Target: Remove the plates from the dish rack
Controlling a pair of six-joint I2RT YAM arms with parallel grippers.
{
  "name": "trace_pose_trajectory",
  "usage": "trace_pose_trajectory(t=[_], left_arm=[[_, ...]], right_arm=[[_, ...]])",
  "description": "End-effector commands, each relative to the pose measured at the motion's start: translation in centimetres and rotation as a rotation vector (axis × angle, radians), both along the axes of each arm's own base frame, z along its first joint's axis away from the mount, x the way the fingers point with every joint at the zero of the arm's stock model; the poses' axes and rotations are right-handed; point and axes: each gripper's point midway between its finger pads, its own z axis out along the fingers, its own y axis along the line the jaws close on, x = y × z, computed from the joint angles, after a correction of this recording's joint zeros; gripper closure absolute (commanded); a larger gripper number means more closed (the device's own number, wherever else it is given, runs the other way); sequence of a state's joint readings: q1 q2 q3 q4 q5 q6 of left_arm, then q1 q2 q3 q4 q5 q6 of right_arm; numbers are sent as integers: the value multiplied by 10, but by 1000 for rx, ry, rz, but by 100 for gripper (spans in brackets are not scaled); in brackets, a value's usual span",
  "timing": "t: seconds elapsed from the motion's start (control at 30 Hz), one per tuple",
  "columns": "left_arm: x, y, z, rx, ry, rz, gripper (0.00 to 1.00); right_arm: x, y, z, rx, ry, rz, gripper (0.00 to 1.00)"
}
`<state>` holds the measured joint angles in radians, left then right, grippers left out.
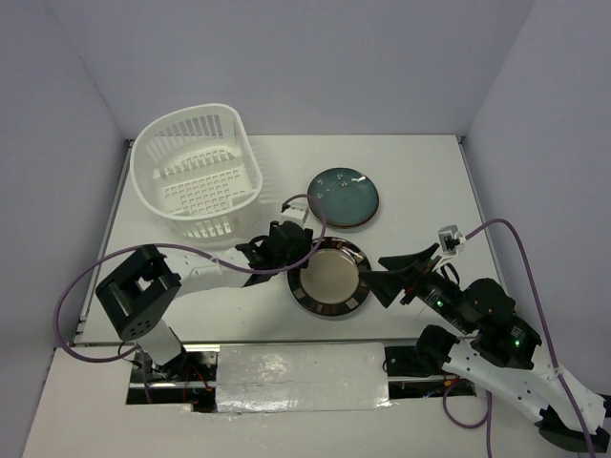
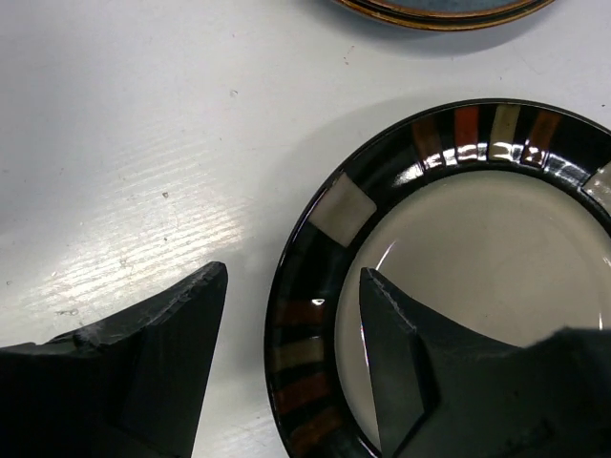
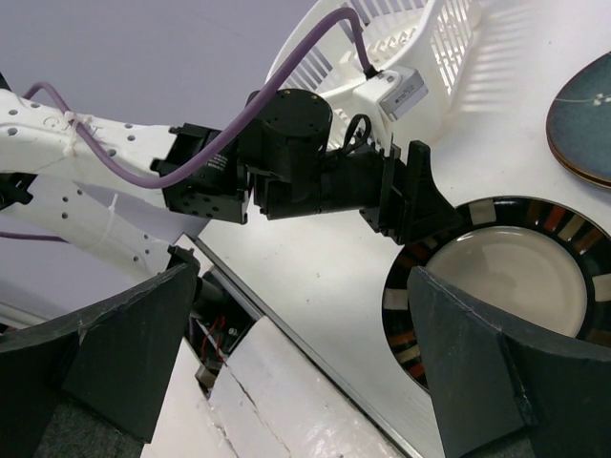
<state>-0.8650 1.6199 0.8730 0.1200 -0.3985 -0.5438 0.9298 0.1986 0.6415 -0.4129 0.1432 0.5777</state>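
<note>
The white dish rack point(image 1: 196, 172) stands at the back left, and I see no plates inside it. A teal plate point(image 1: 343, 196) lies flat on the table to its right. A beige-centred plate point(image 1: 330, 278) with a dark striped rim lies flat in front of it. My left gripper point(image 2: 293, 270) is open and straddles this plate's point(image 2: 477, 248) left rim, one finger outside and one over the beige centre. My right gripper point(image 3: 301, 277) is open with nothing in it, just off the same plate's point(image 3: 516, 277) right side.
The teal plate's edge point(image 2: 449, 8) lies close beyond the striped plate. A white taped panel point(image 1: 301, 377) and a gap with wiring run along the table's near edge. Purple cables point(image 1: 86, 286) loop off both arms. Walls enclose the table on three sides.
</note>
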Motion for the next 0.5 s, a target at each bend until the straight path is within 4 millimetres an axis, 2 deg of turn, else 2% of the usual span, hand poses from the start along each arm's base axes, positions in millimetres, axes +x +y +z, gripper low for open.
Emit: trace_pose_trajectory(t=[0.0, 0.1, 0.23, 0.33, 0.4, 0.43, 0.47], left_arm=[[12, -9, 22, -18, -72, 6, 30], [10, -10, 20, -11, -68, 3, 30], [9, -7, 35, -6, -101, 26, 31], [2, -6, 68, -15, -142, 26, 31], [-4, -8, 109, -47, -211, 32, 31], [-12, -1, 112, -8, -205, 30, 31], [-12, 3, 131, -3, -244, 62, 30]], right_arm=[[-3, -3, 16, 19, -36, 4, 1], [-2, -3, 16, 18, -35, 1, 1], [-1, -3, 15, 13, -33, -2, 1], [0, -2, 14, 4, -25, -3, 0], [1, -2, 13, -1, -19, -11, 0], [3, -2, 11, -6, -7, -20, 0], [6, -3, 9, -13, 4, -36, 0]])
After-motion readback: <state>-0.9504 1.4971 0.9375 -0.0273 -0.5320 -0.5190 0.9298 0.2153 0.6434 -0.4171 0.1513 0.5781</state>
